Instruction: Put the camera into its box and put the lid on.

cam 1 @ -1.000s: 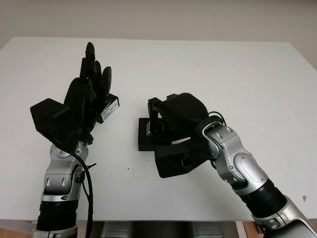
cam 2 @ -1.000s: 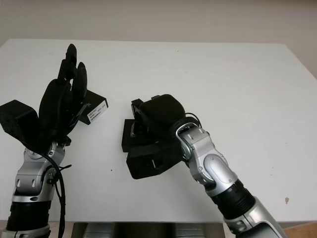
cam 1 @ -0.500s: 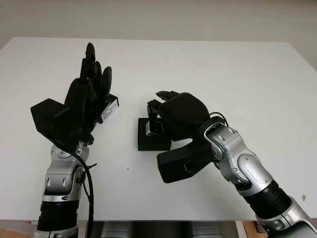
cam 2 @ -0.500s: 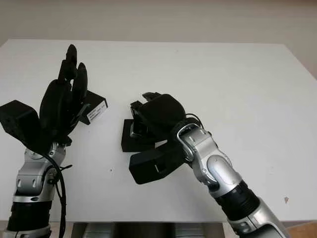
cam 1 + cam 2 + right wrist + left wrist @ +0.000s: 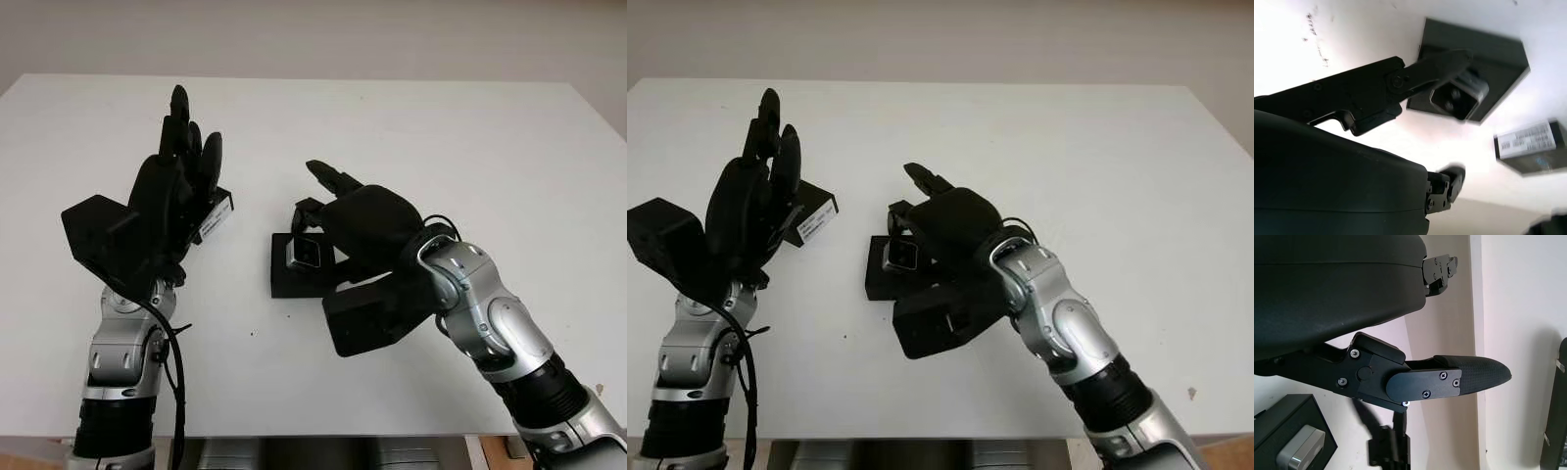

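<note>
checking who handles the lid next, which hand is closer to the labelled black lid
Left. The left hand is raised directly over the lid, partly covering it; the right hand is off to its side, over the camera in its box.

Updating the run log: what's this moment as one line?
camera: in box | lid: on table, off box | right robot hand: open, over box | left robot hand: open, raised

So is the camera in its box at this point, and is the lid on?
The camera sits in the open box, silver face showing. The lid is off, lying on the table behind the raised left hand.
</note>
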`<state>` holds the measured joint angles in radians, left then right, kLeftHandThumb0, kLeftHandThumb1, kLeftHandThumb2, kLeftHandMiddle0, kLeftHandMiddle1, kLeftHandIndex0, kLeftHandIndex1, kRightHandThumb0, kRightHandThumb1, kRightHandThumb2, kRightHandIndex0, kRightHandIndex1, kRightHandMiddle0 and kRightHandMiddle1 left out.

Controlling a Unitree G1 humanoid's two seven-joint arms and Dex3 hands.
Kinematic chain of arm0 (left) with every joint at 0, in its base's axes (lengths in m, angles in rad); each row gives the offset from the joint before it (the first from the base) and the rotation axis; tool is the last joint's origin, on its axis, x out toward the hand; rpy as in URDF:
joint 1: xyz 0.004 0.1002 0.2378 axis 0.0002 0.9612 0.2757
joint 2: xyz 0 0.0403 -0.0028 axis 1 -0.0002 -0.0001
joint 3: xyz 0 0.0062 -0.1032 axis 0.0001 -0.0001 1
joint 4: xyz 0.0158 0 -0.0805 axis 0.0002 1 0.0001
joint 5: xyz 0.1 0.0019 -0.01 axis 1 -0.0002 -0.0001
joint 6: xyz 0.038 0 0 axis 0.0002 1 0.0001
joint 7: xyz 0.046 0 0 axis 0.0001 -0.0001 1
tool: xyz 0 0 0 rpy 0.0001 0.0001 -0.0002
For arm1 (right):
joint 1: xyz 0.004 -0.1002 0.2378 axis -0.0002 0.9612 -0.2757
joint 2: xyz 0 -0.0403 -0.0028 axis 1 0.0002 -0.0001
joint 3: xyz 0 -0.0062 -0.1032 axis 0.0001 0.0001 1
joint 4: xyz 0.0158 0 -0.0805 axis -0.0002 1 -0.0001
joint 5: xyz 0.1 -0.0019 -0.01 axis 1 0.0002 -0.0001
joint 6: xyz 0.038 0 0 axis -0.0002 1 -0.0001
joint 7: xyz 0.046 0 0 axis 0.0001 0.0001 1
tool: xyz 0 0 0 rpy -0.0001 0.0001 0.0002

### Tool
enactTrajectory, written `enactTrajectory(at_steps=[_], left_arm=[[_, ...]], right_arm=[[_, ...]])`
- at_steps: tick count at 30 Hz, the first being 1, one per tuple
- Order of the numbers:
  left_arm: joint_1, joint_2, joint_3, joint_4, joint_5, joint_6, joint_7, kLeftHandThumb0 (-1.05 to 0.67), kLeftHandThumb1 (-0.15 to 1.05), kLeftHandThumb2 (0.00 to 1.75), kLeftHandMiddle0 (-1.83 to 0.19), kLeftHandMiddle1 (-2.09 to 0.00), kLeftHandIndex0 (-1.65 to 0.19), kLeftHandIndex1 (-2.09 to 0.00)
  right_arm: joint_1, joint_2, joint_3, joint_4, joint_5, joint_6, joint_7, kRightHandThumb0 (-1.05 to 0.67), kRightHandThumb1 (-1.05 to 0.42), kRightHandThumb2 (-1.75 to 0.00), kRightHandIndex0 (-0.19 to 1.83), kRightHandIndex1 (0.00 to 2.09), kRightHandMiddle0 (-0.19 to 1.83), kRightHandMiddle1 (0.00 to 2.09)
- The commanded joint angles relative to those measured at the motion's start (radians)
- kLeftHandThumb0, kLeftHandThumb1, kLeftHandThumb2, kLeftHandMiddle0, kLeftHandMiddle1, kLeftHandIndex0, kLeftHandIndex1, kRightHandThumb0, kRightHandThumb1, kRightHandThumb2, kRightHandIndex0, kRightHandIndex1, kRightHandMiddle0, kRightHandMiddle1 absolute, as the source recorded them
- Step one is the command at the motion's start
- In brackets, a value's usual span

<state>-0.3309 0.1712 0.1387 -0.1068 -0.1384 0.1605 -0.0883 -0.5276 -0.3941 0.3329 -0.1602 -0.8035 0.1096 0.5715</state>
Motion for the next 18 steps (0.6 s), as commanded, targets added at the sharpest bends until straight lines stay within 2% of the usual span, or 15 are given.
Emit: enactTrajectory(at_steps=[1, 7, 11, 15, 18], left_arm=[[0.011, -0.005, 0.001, -0.022, 0.002, 0.001, 0.008, -0.82, 1.05, 0.48, 0.19, 0.0, 0.19, 0.0], [0.019, 0.002, -0.002, -0.032, 0.007, 0.008, 0.0, -0.83, 1.05, 0.49, 0.19, 0.0, 0.19, 0.0], [0.022, 0.003, -0.002, -0.038, 0.009, 0.01, -0.001, -0.83, 1.05, 0.5, 0.19, 0.0, 0.19, 0.0], [0.022, -0.002, 0.002, -0.046, -0.002, 0.027, 0.001, -0.83, 1.05, 0.48, 0.19, 0.0, 0.19, 0.0], [0.022, 0.004, -0.001, -0.051, 0.01, 0.032, 0.006, -0.84, 1.05, 0.49, 0.19, 0.0, 0.19, 0.0]], right_arm=[[-0.029, 0.016, -0.037, -0.03, 0.041, 0.028, -0.001, -0.7, -0.9, -0.05, -0.17, 0.03, -0.17, 0.03], [-0.045, 0.013, -0.098, -0.055, 0.124, 0.087, -0.01, -0.75, -0.92, -0.06, -0.16, 0.04, -0.18, 0.03], [-0.02, 0.005, -0.123, -0.049, 0.158, 0.058, -0.08, -0.77, -0.92, -0.05, -0.13, 0.06, -0.14, 0.06], [0.024, 0.029, -0.159, -0.015, 0.222, -0.013, -0.214, -0.75, -0.9, -0.05, 0.06, 0.15, 0.06, 0.15], [0.052, 0.047, -0.187, 0.029, 0.304, -0.059, -0.273, -0.66, -0.88, -0.05, 0.27, 0.25, 0.26, 0.26]])
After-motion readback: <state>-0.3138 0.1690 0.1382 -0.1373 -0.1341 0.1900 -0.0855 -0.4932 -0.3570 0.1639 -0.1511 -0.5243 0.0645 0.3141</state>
